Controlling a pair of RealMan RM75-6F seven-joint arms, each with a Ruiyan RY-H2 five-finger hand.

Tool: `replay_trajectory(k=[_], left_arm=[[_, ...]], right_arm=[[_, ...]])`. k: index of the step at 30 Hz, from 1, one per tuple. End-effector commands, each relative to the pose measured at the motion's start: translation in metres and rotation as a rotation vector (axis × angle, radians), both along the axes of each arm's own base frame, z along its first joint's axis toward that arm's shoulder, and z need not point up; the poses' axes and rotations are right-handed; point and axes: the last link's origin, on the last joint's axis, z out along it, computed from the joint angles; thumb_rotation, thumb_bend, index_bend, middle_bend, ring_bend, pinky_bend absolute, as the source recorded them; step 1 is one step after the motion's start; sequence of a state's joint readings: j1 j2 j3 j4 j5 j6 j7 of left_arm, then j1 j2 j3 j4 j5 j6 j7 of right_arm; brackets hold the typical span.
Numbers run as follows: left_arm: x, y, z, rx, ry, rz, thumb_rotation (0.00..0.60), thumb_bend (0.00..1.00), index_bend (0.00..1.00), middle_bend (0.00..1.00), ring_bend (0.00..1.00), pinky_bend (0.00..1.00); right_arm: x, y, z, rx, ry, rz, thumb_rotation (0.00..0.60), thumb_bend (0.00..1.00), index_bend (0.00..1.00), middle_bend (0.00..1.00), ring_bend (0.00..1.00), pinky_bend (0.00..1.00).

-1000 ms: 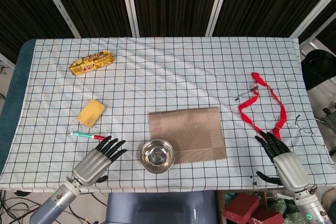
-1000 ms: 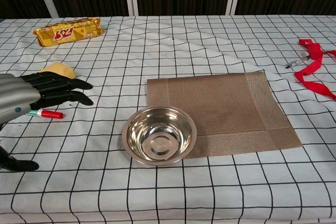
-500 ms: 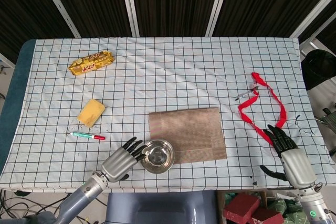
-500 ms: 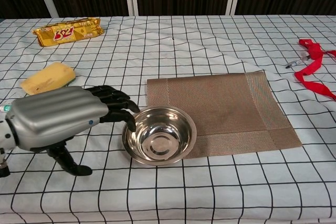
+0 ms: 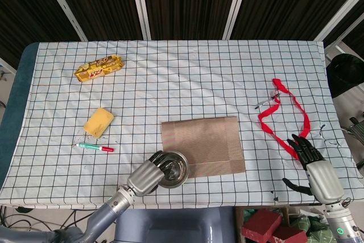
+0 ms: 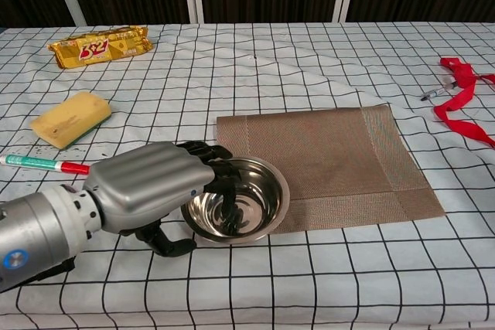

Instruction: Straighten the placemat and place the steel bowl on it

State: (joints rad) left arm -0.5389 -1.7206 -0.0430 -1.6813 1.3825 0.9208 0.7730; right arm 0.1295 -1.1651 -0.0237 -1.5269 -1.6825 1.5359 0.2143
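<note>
The steel bowl [image 5: 175,169] [image 6: 249,199] stands on the checked cloth, overlapping the front left corner of the brown woven placemat [image 5: 205,143] [image 6: 325,160]. The placemat lies slightly skewed to the cloth's grid. My left hand [image 5: 149,177] [image 6: 151,189] is at the bowl's left side. Its fingers [image 6: 220,183] reach over the rim into the bowl, while its thumb [image 6: 168,246] lies outside on the cloth, a little off the rim. My right hand [image 5: 319,173] rests with fingers spread at the table's front right edge, holding nothing; the chest view does not show it.
A yellow sponge [image 5: 98,122] [image 6: 69,118] and a red-capped pen [image 5: 95,148] [image 6: 42,164] lie left of the bowl. A yellow snack pack [image 5: 99,67] [image 6: 98,46] sits far left. A red ribbon [image 5: 284,115] [image 6: 462,92] lies on the right, just ahead of my right hand.
My left hand has swept right from beside the pen to the bowl, and its fingers now dip inside the rim. My right hand has shifted slightly forward and to the right. The bowl has stayed put.
</note>
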Motion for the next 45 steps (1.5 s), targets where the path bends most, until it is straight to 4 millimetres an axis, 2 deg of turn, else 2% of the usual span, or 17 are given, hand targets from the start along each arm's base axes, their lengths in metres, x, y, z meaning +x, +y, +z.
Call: replay_trajectory(k=[1,9,15,21,26,31,37,45], left_arm=[[0.002,0.002,-0.005,0.006,0.000,0.002,0.600,0.33,0.42,0.19,0.04,0.10],[0.005,0.006,-0.016,0.015,0.011,0.002,0.600,0.44,0.50,0.22,0.06,0.11],[0.004,0.008,-0.014,0.045,0.017,-0.008,0.600,0.51,0.55,0.24,0.06,0.12],[-0.001,0.014,0.002,0.092,0.016,-0.012,0.600,0.51,0.57,0.24,0.06,0.12],[-0.010,0.025,0.027,0.156,0.014,-0.009,0.600,0.51,0.57,0.24,0.06,0.12],[-0.030,0.037,0.057,0.226,0.041,0.013,0.600,0.51,0.57,0.24,0.06,0.12],[-0.064,0.048,0.091,0.299,0.101,0.065,0.600,0.51,0.57,0.24,0.06,0.12],[-0.111,0.033,0.120,0.307,0.165,0.138,0.600,0.51,0.57,0.24,0.06,0.12]], right_arm=[[0.000,0.000,0.000,0.001,0.000,-0.001,0.600,0.12,0.08,0.00,0.00,0.17],[0.000,0.000,0.000,0.002,-0.003,-0.003,0.600,0.13,0.08,0.00,0.00,0.17],[0.001,0.000,0.001,0.002,-0.007,-0.004,0.600,0.13,0.08,0.00,0.00,0.17],[0.001,0.000,0.001,0.002,-0.011,-0.003,0.600,0.13,0.08,0.00,0.00,0.17],[0.001,0.001,0.001,0.001,-0.012,-0.005,0.600,0.13,0.08,0.00,0.00,0.17],[0.001,0.001,0.001,0.004,-0.010,-0.004,0.600,0.13,0.08,0.00,0.00,0.17],[0.001,0.001,0.001,0.002,-0.009,-0.004,0.600,0.13,0.08,0.00,0.00,0.17],[0.002,0.001,0.001,0.002,-0.006,-0.005,0.600,0.13,0.08,0.00,0.00,0.17]])
